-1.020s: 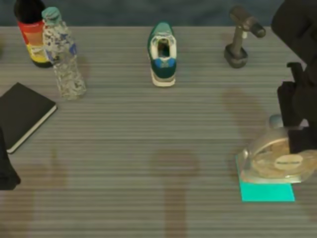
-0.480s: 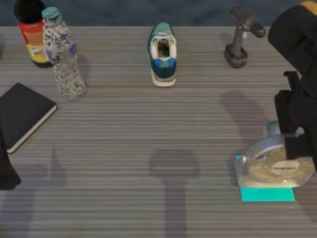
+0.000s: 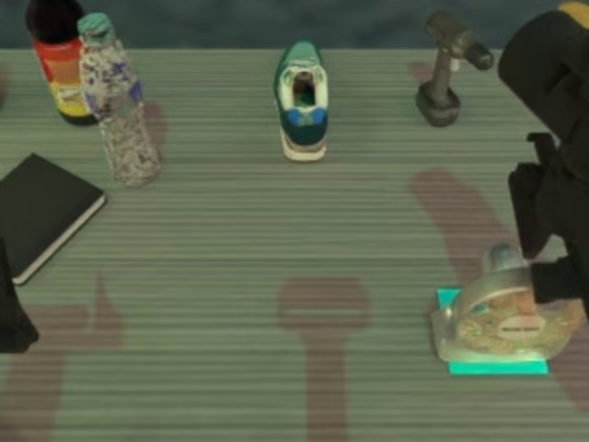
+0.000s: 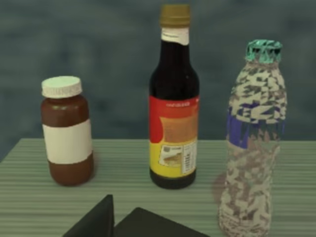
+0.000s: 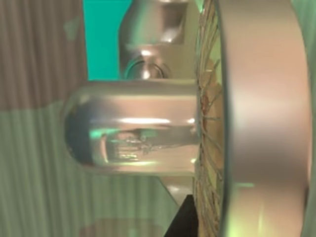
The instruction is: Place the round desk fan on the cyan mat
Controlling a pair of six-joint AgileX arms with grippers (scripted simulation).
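Observation:
The round desk fan (image 3: 502, 322) stands tilted on its silver base on the cyan mat (image 3: 497, 367) at the right side of the table, covering most of it. My right gripper (image 3: 555, 279) is shut on the fan's ring from the far right side. The right wrist view is filled by the silver ring (image 5: 261, 118), the golden-brown grille (image 5: 207, 148) and the motor hub (image 5: 133, 128), with a black finger (image 5: 185, 222) against the grille and the mat (image 5: 101, 39) behind. My left gripper (image 3: 11, 318) is parked, open, at the left edge.
A black notebook (image 3: 46, 212) lies at the left. A water bottle (image 3: 120, 101) and a sauce bottle (image 3: 57, 60) stand back left, with a brown jar (image 4: 66, 131) beside them. A green shoe (image 3: 302, 99) is at the back middle and a drill (image 3: 446, 78) at the back right.
The fan has come down toward the near edge onto the mat, with the right gripper still holding it. The left arm has not moved.

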